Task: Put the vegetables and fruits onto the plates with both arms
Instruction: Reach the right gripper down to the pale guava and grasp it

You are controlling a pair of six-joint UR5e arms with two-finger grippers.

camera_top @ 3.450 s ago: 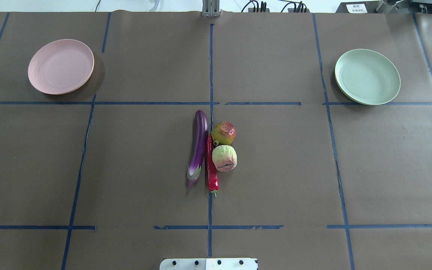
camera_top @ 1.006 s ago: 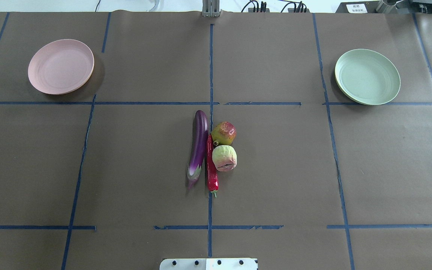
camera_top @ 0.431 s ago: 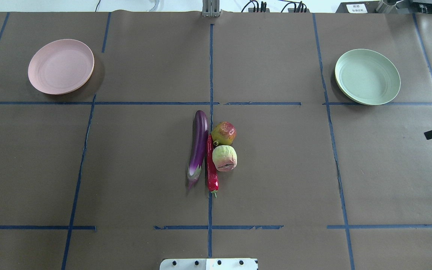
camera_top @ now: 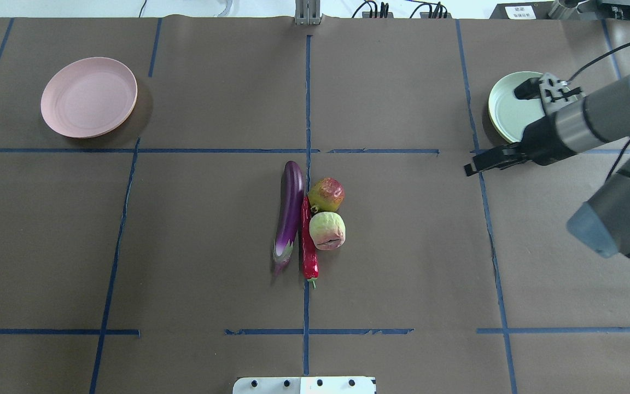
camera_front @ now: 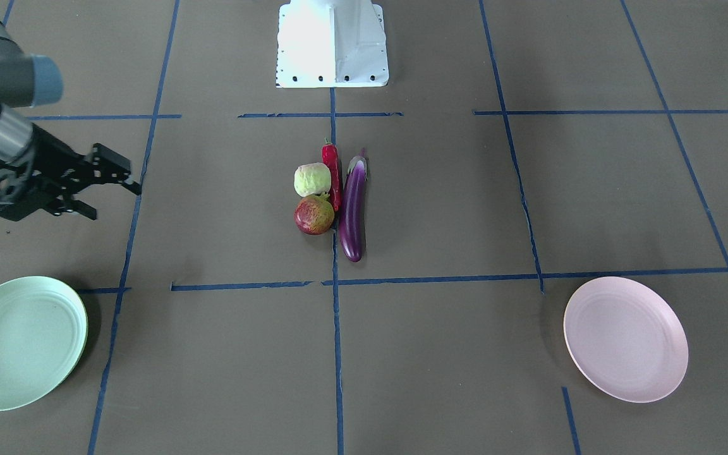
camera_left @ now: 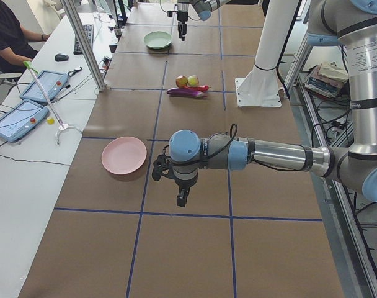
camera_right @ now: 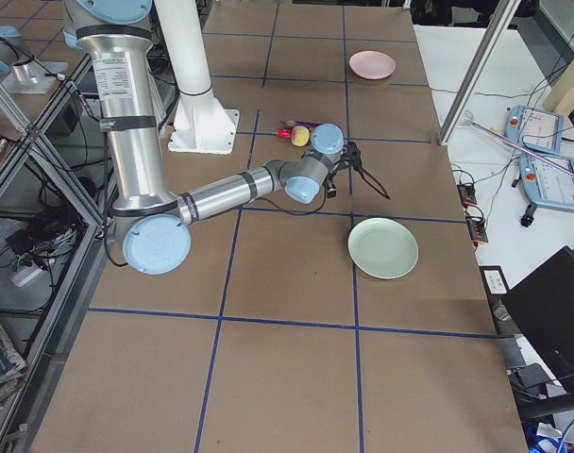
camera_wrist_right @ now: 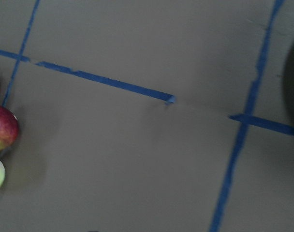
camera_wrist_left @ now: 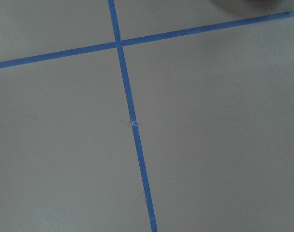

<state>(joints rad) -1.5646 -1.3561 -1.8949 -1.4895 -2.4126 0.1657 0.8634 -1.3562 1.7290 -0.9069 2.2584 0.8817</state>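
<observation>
Overhead exterior: our black right gripper (camera_top: 471,168) hung released at three o'clock of the round red-green fruit (camera_top: 326,194), probably to grasp it; left gripper (camera_left: 183,198) we could not judge.

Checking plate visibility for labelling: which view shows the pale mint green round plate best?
Exterior right: the pale mint green round plate is whole and unblocked. Overhead, the right arm covers part; front-facing crops its edge; exterior left shows it small; the right wrist catches only a rim sliver.
</observation>
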